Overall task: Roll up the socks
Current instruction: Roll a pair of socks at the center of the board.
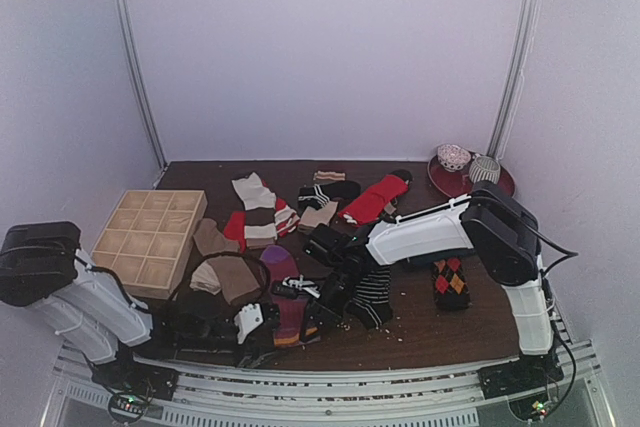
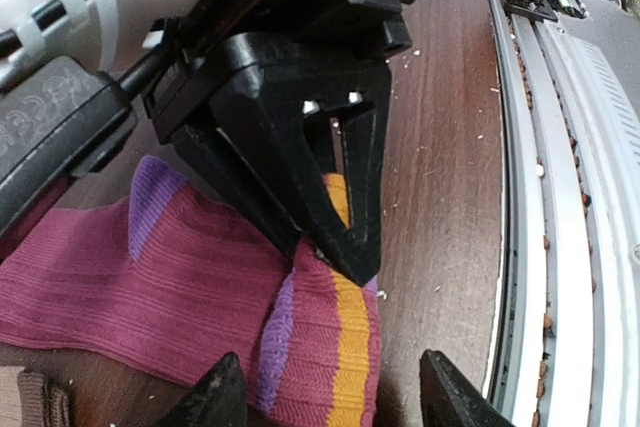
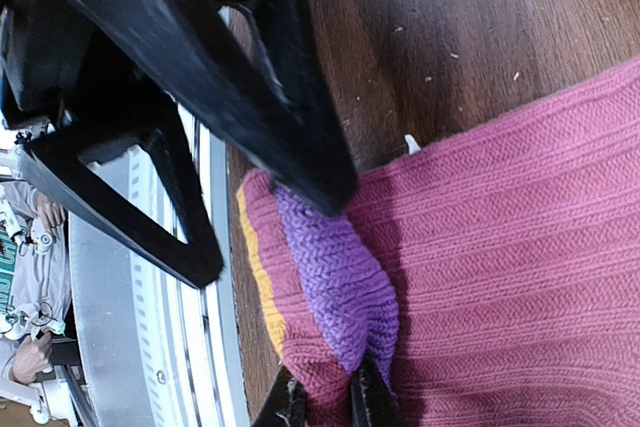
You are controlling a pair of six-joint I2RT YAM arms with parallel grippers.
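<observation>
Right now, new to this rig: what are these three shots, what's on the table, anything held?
Two robot arms, each with a two-finger gripper, are bolted at the near edge of the table. The wide shot looks down from above and behind them; the other two come from wrist cameras. On the table lie socks, including a red sock, a striped sock and an argyle sock, plus a wooden compartment box. The right gripper is pinched shut on a fold of the magenta sock. The left gripper is open at that sock's end, holding nothing.
</observation>
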